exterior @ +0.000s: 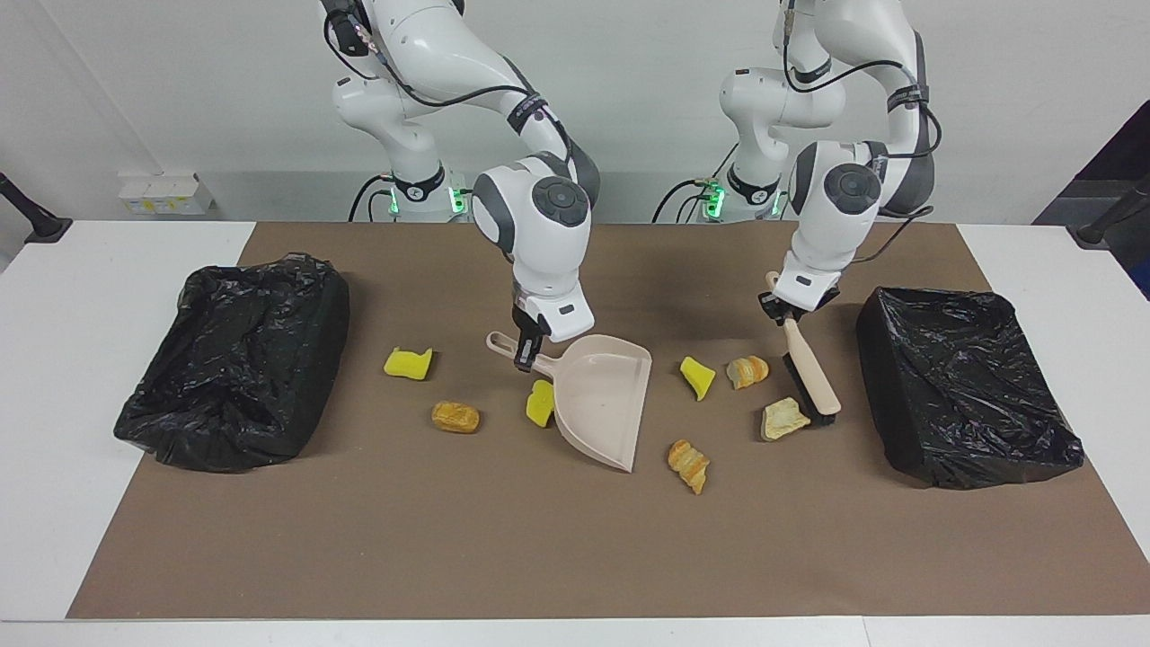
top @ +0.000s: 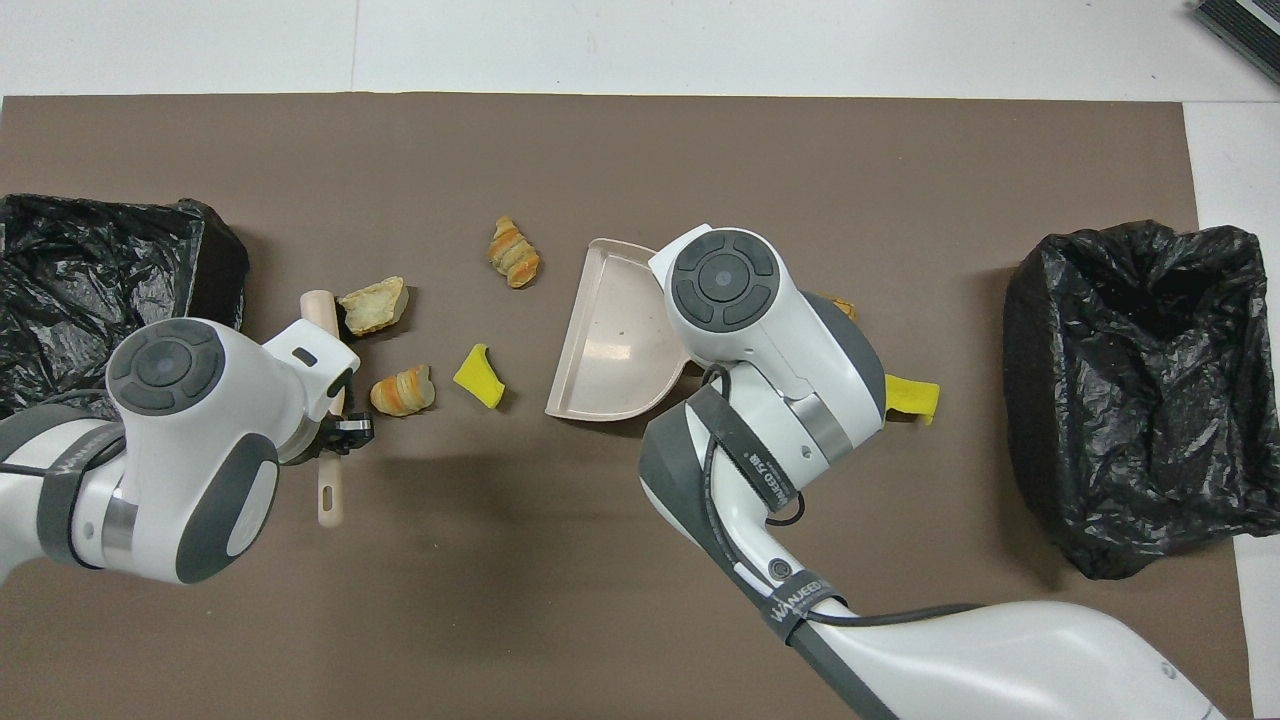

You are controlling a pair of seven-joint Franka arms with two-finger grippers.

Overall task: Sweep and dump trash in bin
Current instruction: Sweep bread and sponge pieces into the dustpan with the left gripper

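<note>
My right gripper (exterior: pixel 524 353) is shut on the handle of the beige dustpan (exterior: pixel 600 395), which rests mid-mat with its mouth toward the left arm's end. My left gripper (exterior: pixel 782 311) is shut on the brush (exterior: pixel 811 370), whose bristle head touches a pale bread lump (exterior: pixel 783 418). Several scraps of trash lie on the mat. A yellow sponge chunk (exterior: pixel 696 377), a bread roll (exterior: pixel 747 370) and a croissant (exterior: pixel 688 465) sit between pan and brush. Another yellow chunk (exterior: pixel 539 403) lies against the pan's back. A yellow sponge (exterior: pixel 409 362) and a brown lump (exterior: pixel 455 417) lie nearer the right arm's end.
A bin lined with a black bag (exterior: pixel 966 386) stands at the left arm's end of the brown mat (exterior: pixel 503 548), beside the brush. A second black-bagged bin (exterior: pixel 238 359) stands at the right arm's end. White tabletop (exterior: pixel 72 377) borders the mat.
</note>
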